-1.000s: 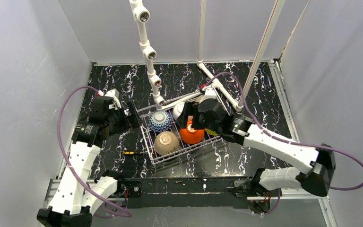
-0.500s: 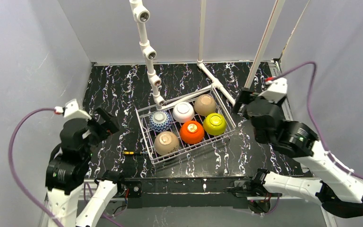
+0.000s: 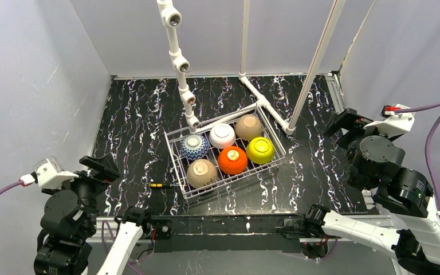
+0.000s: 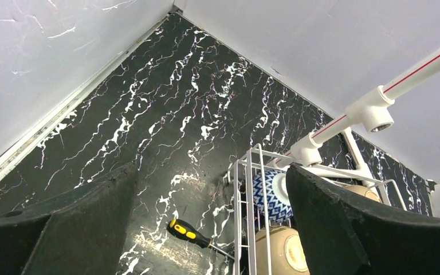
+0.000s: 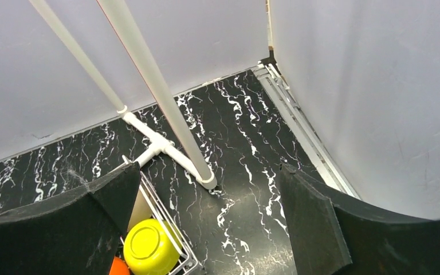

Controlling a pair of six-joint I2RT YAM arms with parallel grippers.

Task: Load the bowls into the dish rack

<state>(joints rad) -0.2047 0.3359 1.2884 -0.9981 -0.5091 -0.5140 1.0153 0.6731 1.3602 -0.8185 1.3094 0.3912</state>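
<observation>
The silver wire dish rack [image 3: 173, 160] sits mid-table and holds all six bowls upside down: blue-and-white [image 3: 195, 146], white [image 3: 222, 135], tan [image 3: 248, 127], yellow-green [image 3: 260, 150], orange [image 3: 232, 160] and a second tan one [image 3: 201, 173]. My left gripper [image 3: 100, 166] is open and empty, raised well left of the rack. My right gripper [image 3: 349, 123] is open and empty, raised well right of it. The left wrist view [image 4: 212, 169] shows the rack's corner [image 4: 242, 195] and the blue-and-white bowl [image 4: 266, 195]. The right wrist view [image 5: 211, 167] shows the yellow-green bowl [image 5: 146, 247].
A white pipe frame [image 3: 180, 63] rises over the rack's far side, its feet on the table behind the rack. A yellow-and-black screwdriver [image 3: 159, 185] lies just left of the rack, also in the left wrist view [image 4: 190, 232]. Grey walls enclose the black marbled table.
Both arms have drawn back and up from the rack toward the side walls. The right gripper left the rack's far right side, uncovering the yellow-green and tan bowls.
</observation>
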